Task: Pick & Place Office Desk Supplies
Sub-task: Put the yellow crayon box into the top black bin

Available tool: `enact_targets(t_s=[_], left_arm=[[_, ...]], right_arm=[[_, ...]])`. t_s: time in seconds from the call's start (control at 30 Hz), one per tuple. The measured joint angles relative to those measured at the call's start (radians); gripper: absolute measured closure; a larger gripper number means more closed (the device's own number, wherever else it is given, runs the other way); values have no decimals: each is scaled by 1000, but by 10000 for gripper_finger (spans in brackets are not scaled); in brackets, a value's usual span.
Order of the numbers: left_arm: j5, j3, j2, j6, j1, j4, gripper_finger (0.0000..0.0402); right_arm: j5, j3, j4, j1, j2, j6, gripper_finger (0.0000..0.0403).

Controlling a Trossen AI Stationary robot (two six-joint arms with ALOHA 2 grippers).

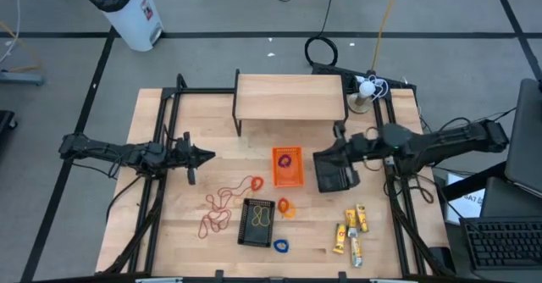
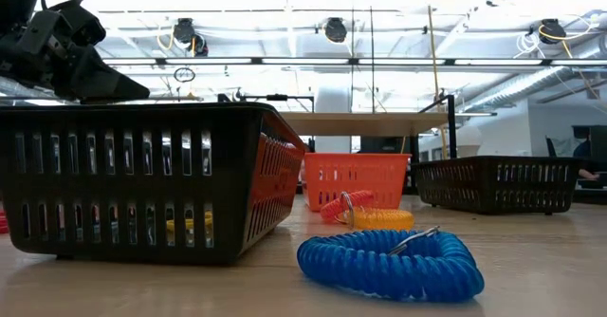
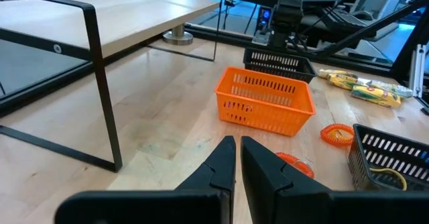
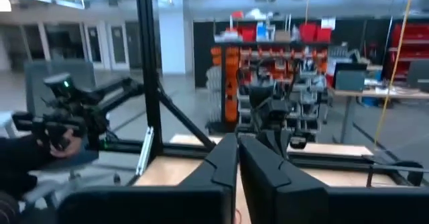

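Note:
The supplies lie loose on the wooden table: red and orange rubber bands [image 1: 224, 202], an orange coil ring [image 1: 284, 207] [image 2: 365, 213], a blue coil ring [image 1: 280, 246] [image 2: 389, 260] and yellow packets [image 1: 351, 229] [image 3: 365, 86]. A purple ring lies in the small orange basket [image 1: 287, 166] [image 3: 265, 100]. A yellow band lies in the near black basket [image 1: 257, 222] [image 2: 142, 179]. My left gripper [image 1: 201, 156] [image 3: 238, 158] hovers shut left of the orange basket, above the rubber bands' far side. My right gripper [image 1: 340, 139] [image 4: 238, 150] is shut, above the far edge of a second black basket [image 1: 336, 171] [image 2: 498, 182].
A wooden riser shelf on black legs [image 1: 290, 97] [image 3: 100, 23] stands at the table's far side, with a white lamp-like object [image 1: 364, 88] at its right. A person's hand [image 4: 53, 143] holding a device shows beyond the table in the right wrist view.

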Motion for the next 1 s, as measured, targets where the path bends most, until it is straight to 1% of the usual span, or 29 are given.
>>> enact_targets(t_s=[0.07, 0.27, 0.47, 0.6, 0.7, 0.77, 0.9, 1.0], left_arm=[[0, 0, 0, 2, 0, 0, 376], [0, 0, 0, 2, 0, -1, 376], [0, 0, 0, 2, 0, -1, 376], [0, 0, 0, 2, 0, -1, 376], [0, 0, 0, 2, 0, -1, 376], [0, 0, 0, 2, 0, -1, 376], [0, 0, 0, 2, 0, -1, 376], [0, 0, 0, 2, 0, -1, 376]], right_arm=[[9, -47, 2, 0, -58, 16, 394], [127, -163, -29, -3, -244, 7, 401], [135, -206, -191, -3, -391, 9, 402], [137, -236, -244, -3, -465, 9, 402], [209, -251, -292, -3, -529, 25, 402], [235, -265, -305, -3, -573, 20, 402], [202, -299, -305, -3, -644, 9, 402], [228, -304, -405, -3, -678, 20, 402]])
